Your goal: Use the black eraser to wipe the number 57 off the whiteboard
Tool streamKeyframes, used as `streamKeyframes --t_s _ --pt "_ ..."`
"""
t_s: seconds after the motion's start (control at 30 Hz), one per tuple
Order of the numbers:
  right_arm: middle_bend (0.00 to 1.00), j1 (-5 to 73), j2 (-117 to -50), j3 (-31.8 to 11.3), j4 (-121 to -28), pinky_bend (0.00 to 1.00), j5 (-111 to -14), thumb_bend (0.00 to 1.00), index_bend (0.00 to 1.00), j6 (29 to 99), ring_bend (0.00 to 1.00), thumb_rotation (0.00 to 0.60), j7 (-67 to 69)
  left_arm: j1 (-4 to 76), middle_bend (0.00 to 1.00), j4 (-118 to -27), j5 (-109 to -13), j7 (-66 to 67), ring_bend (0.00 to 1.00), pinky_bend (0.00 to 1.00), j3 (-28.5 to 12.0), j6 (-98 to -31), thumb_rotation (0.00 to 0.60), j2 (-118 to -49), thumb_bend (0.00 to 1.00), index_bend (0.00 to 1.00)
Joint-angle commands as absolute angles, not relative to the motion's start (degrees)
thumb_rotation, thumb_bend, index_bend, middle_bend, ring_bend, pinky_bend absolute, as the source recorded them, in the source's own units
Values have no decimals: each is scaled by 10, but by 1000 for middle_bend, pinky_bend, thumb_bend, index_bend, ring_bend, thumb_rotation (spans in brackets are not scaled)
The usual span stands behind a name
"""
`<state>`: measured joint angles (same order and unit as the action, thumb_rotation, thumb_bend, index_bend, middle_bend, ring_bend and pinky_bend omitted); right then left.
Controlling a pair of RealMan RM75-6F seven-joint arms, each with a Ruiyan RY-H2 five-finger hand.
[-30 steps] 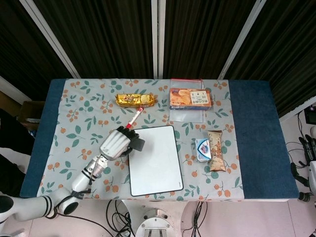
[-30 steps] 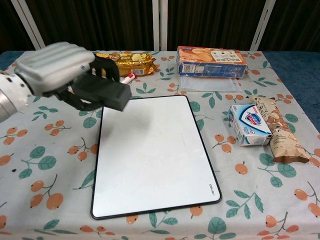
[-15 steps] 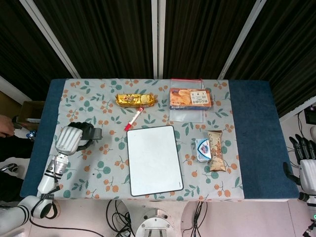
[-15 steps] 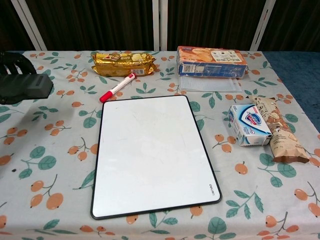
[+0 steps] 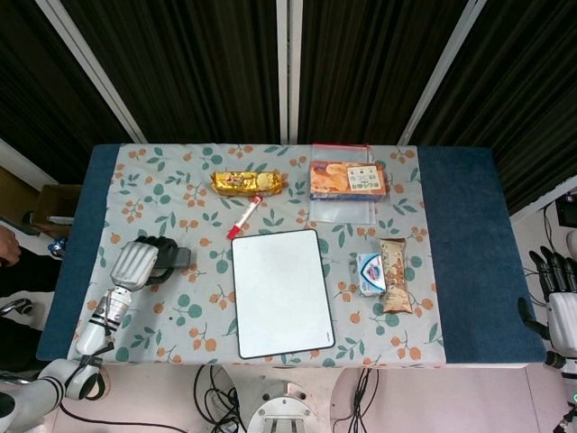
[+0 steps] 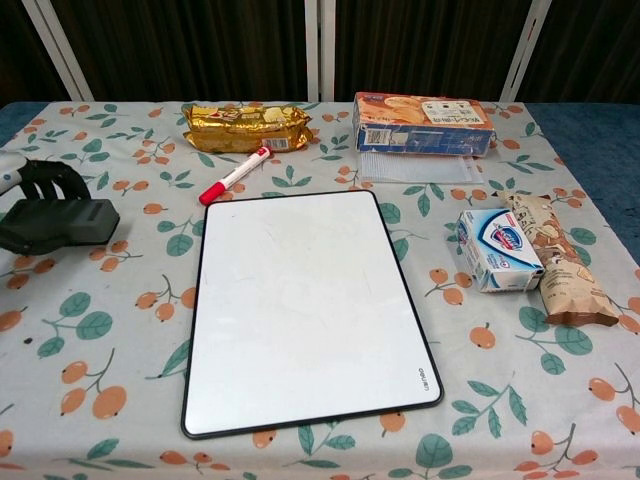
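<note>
The whiteboard [image 6: 308,308] lay flat at the near middle of the table, and its white surface was clean, with no number readable on it. Around the board the flowered tablecloth [image 6: 100,400] was free on the near side and at the left. From the board, at about 10 o'clock and well apart from it, the left hand [image 5: 137,263] held the black eraser [image 6: 58,223] with its fingers closed around it, low over the cloth near the left edge; I could not tell if the eraser touched the cloth.

At 3 o'clock from the board stood a small blue and white box [image 6: 498,248], closed, and just beside it, further right, lay a brown snack packet [image 6: 558,262], sealed. The red marker [image 6: 233,176] lay just off the far left corner of the board, at about 11 o'clock, tilted. Beyond it lay a golden biscuit packet [image 6: 248,126]. At 1 o'clock an orange biscuit box [image 6: 422,122] rested on the far end of a clear zip bag [image 6: 410,166]; what was in the bag I could not tell.

The right hand [image 5: 562,305] stayed off the table, beyond the blue right edge [image 5: 469,253], its fingers pointing forward and spread, holding nothing.
</note>
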<state>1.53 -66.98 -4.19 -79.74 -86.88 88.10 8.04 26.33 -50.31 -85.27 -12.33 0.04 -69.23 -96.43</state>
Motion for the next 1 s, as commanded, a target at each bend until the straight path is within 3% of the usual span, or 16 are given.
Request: streamKeyframes --t_s 0.03,0.13,0.3,0.6,0.67,0.77,0.87,1.0 --pt "0 16 -670 -42 -797 0 -869 354 0 881 0 600 80 264 106 -518 -844 -115 136 260 1 -670 600 -954 166 108" --pt "0 16 -669 -42 -798 0 -869 353 0 882 0 600 79 259 42 -516 -848 -119 103 243 -5 -692 600 -956 155 84" --pt "0 16 -668 -42 -802 0 -871 353 0 884 0 600 77 251 19 -521 -859 -109 84 236 -7 -722 600 -945 125 70" --pt "0 16 -667 -43 -802 0 -868 354 0 883 0 600 80 192 20 -658 -889 -59 70 213 -6 -854 592 -839 48 66" --pt "0 16 -668 -42 -800 0 -868 353 0 882 0 600 82 173 26 -691 -884 -43 65 209 -8 -878 520 -811 36 66" --pt "0 17 -672 -41 -795 0 -866 351 0 878 0 600 85 145 37 -731 -873 -23 61 200 -8 -904 333 -775 30 67" --pt "0 19 -676 -41 -790 0 -865 351 0 874 0 600 86 121 39 -763 -865 -4 61 199 -1 -916 274 -744 28 67" --pt "0 22 -682 -40 -785 0 -865 351 0 869 0 600 84 97 39 -779 -867 0 61 199 8 -928 266 -723 28 67"
